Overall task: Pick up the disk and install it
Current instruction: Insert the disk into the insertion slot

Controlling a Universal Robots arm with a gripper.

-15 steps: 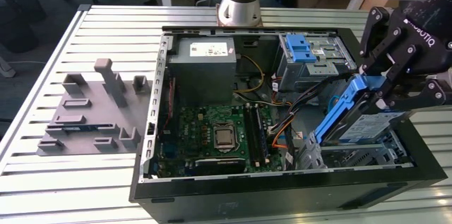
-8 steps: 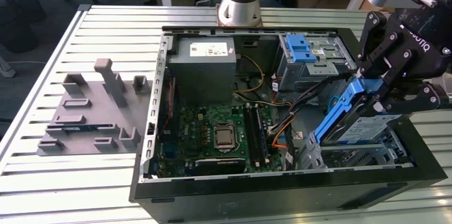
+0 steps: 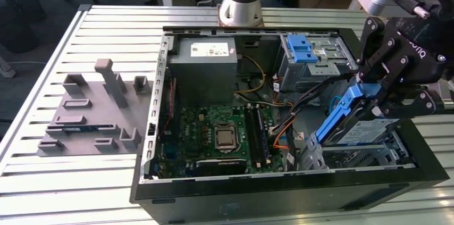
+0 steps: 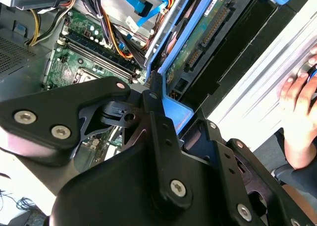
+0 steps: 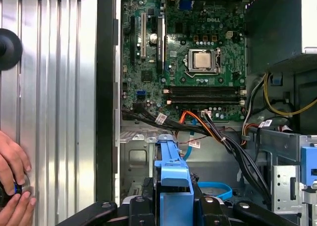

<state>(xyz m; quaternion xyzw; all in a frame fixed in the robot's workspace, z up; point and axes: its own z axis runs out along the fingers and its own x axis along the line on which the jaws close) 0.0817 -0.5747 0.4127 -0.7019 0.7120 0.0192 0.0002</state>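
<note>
One disk (image 3: pixel 363 129) pinched between your jaws, tilted steeply, lower end inside the open computer case (image 3: pixel 284 185) on the table (image 3: pixel 106 23)

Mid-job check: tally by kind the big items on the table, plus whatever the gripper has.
Computer case: 1
Grey fixture: 1
Disk, held tilted in the gripper over the case: 1
Total: 3
</note>
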